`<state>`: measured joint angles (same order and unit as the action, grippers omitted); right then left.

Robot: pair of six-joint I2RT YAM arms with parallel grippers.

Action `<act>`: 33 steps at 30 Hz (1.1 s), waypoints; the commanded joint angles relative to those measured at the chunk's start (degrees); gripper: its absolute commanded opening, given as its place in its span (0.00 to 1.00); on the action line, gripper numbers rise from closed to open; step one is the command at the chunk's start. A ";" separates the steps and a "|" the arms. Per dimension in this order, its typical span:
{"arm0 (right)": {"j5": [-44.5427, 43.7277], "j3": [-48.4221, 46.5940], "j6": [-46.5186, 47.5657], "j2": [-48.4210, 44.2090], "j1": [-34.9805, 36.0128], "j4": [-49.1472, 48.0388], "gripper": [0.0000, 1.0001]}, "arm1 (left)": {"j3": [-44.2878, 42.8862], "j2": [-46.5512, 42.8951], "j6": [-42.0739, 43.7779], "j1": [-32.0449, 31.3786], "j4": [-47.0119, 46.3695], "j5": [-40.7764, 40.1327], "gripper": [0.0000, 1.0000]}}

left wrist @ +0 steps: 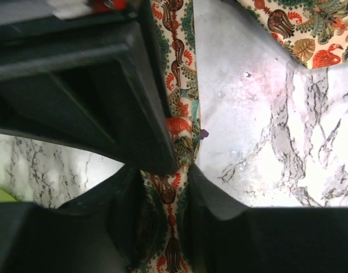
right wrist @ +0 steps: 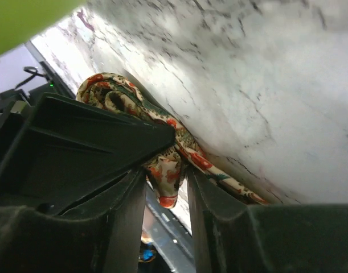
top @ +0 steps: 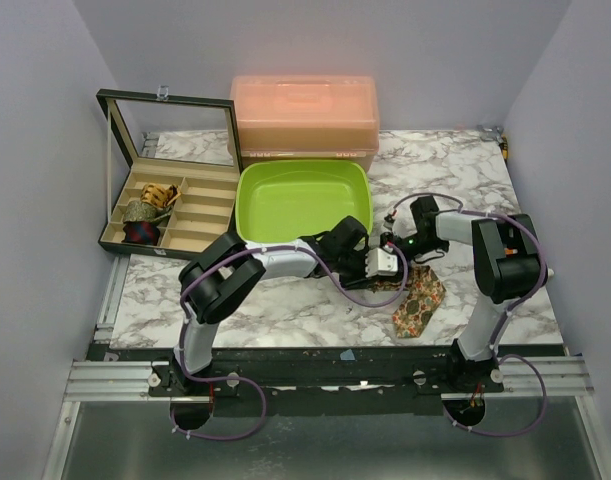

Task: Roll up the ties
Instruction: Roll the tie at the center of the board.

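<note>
One floral tie lies on the marble table to the right of the lime-green tray point(top: 255, 205). Its wide end point(top: 420, 300) rests flat near the front edge. My left gripper point(top: 365, 262) and right gripper point(top: 390, 256) meet over the narrow end. In the left wrist view the narrow strip point(left wrist: 178, 114) runs straight between my left gripper point(left wrist: 167, 187) jaws, which are closing on it, and the wide end point(left wrist: 299, 28) shows at the top right. In the right wrist view my right gripper point(right wrist: 167, 183) is opening around a folded bit of the tie point(right wrist: 165, 170), with a rolled part point(right wrist: 108, 94) behind it.
A black compartment box point(top: 200, 210) with an open glass lid stands at the left and holds rolled ties point(top: 150, 205). A closed orange plastic case point(top: 305, 120) stands behind the tray. The table's front edge and a metal rail point(top: 325, 372) run near the arm bases.
</note>
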<state>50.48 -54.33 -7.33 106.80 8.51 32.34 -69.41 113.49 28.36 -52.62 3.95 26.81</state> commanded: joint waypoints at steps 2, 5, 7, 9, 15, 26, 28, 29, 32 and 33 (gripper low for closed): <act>-5.10 -7.38 8.55 -3.79 -5.20 8.74 0.44 | 5.36 0.76 2.39 0.02 4.23 -3.55 0.27; -4.09 -13.68 14.89 -3.36 -13.26 17.71 0.47 | 5.86 1.18 2.66 0.14 4.56 -4.07 0.26; -4.43 -18.57 22.53 -2.86 -17.32 24.57 0.48 | 5.78 1.51 2.82 0.24 4.67 -3.99 0.26; -6.14 -21.41 29.83 -4.05 -20.81 28.92 0.48 | 5.54 1.72 2.84 0.32 4.80 -3.74 0.26; -7.24 -18.21 57.89 -17.27 -24.95 36.67 0.49 | 4.48 2.11 2.10 0.59 5.24 -3.08 0.25; -8.00 5.23 107.38 -50.86 -21.96 49.05 0.59 | 5.11 2.64 1.53 1.15 4.91 -3.69 0.25; -9.27 9.80 116.90 -56.34 -21.96 49.06 0.62 | 5.22 2.85 1.81 1.20 5.23 -3.69 0.25; -9.31 11.36 119.93 -58.16 -21.96 49.05 0.64 | 5.49 2.92 2.16 1.20 5.03 -3.70 0.26; -8.64 14.37 127.11 -60.17 -20.90 49.16 0.68 | 5.69 3.28 2.57 1.37 5.15 -3.86 0.25; -8.90 15.10 128.30 -59.51 -20.17 49.14 0.69 | 5.64 3.48 2.58 1.38 5.21 -3.95 0.26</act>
<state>42.68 -41.80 104.14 47.07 -13.26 80.40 -66.78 112.46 29.58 -52.14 0.95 26.48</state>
